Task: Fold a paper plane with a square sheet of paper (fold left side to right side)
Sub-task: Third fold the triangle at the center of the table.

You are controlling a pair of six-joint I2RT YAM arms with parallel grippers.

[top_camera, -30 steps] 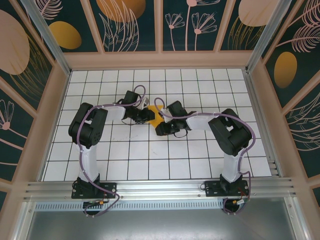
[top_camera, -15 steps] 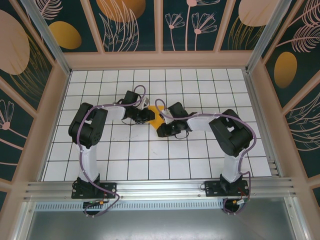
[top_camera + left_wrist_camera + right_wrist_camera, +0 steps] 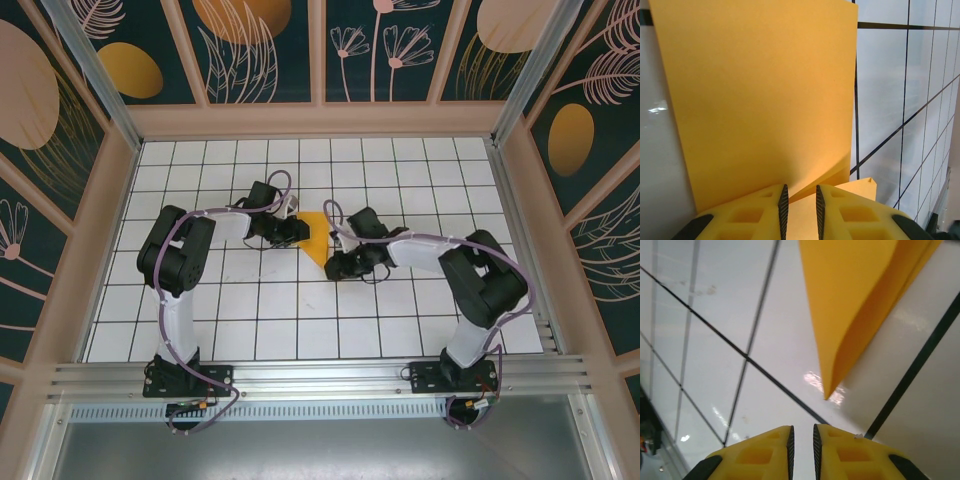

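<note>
Left pincer (image 3: pixel 800 189): yellow fingers drawn near together, still parted over the near edge of the folded orange-yellow sheet (image 3: pixel 760 100); a raised layer of paper runs into the narrow slit between them. Beyond the fingers the sheet spreads over the white gridded table (image 3: pixel 900 100). Its upper layer lifts slightly off the lower one at the near edge, and its right edge runs straight along a dark grid line. Right pincer (image 3: pixel 802 429): fingers clenched to a thin slit, nothing between them, bare tile showing through. The sheet's pointed tip sits just ahead of it, apart from the fingers, two layers visible at the point, near a grid line; cannot tell whether the tip touches the tile. Top view: sheet reads as a narrow triangle, point toward the arm bases, mid-table, between the two pincers. Left pincer touches its left edge; right pincer is just beside the point, on its right. Both arms bend inward from the near table edge. Dark floral wall panels (image 3: pixel 250 50) stand around the table.
</note>
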